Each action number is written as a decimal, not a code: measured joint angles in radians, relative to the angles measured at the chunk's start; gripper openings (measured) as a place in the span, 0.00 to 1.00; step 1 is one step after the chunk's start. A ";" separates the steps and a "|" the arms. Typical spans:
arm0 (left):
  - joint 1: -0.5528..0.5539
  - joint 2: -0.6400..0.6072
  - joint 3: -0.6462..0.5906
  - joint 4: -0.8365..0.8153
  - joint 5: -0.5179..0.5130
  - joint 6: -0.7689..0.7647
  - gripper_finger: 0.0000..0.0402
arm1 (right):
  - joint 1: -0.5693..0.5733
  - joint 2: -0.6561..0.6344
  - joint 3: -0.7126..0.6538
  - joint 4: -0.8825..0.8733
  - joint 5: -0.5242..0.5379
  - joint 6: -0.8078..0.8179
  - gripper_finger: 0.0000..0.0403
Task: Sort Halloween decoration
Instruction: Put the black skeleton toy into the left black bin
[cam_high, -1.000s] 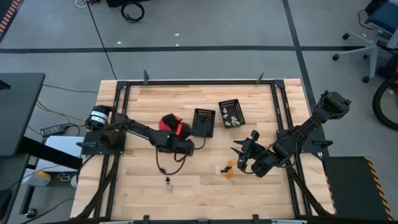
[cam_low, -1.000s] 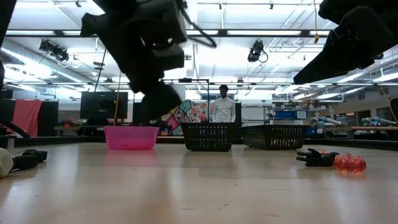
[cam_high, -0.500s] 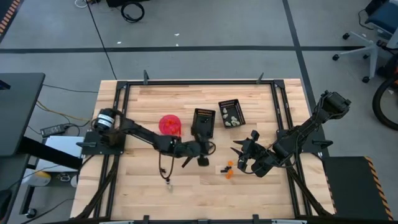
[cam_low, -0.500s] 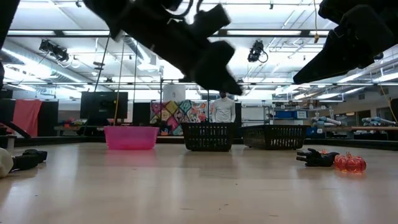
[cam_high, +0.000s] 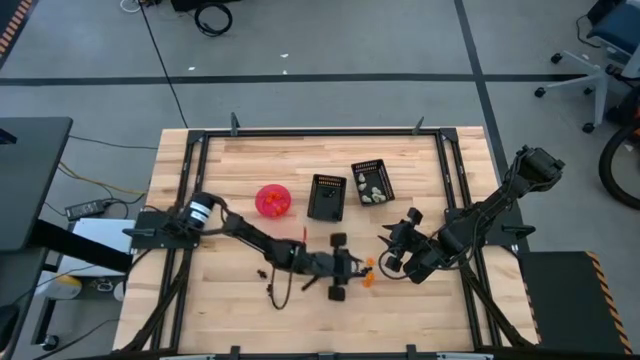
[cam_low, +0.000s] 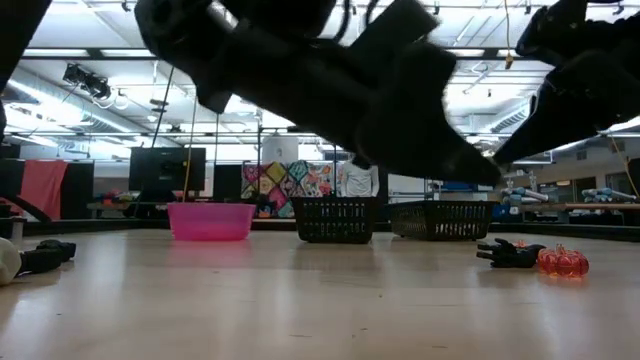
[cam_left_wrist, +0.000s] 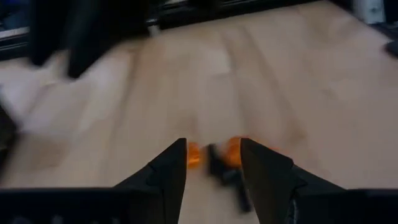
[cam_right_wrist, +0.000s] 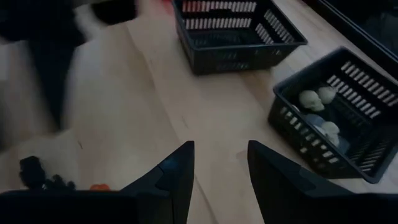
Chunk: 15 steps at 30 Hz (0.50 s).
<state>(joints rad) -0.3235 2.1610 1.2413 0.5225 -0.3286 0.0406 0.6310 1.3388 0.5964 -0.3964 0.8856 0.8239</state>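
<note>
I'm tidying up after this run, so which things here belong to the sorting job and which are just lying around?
Job: orange trinkets, black trinket, pale trinkets in right basket, middle basket, pink bowl, left gripper, right gripper.

Lying about: office chair, floor cable.

Left gripper (cam_high: 340, 268) crowds orange trinkets (cam_high: 368, 272); right gripper (cam_high: 393, 246) just beside.

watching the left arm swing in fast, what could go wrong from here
The left gripper, fingers open, is closing on two orange trinkets with a black trinket between them; it might grab the wrong colour or scatter them. The right gripper hovers open close by, so the arms could bump. A stray trinket near the left arm could get missed.
</note>
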 joint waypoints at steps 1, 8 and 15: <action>-0.008 0.017 0.030 -0.017 0.000 -0.003 0.39 | 0.000 0.000 0.000 -0.002 0.000 0.006 0.38; -0.041 0.102 0.149 -0.079 0.000 -0.018 0.39 | 0.000 0.000 0.000 0.006 0.011 0.004 0.38; -0.024 0.149 0.146 -0.108 -0.003 -0.090 0.39 | 0.001 0.000 0.000 0.012 0.011 0.004 0.38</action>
<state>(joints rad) -0.3476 2.3096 1.3876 0.4149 -0.3320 -0.0495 0.6315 1.3388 0.5964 -0.3841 0.8967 0.8276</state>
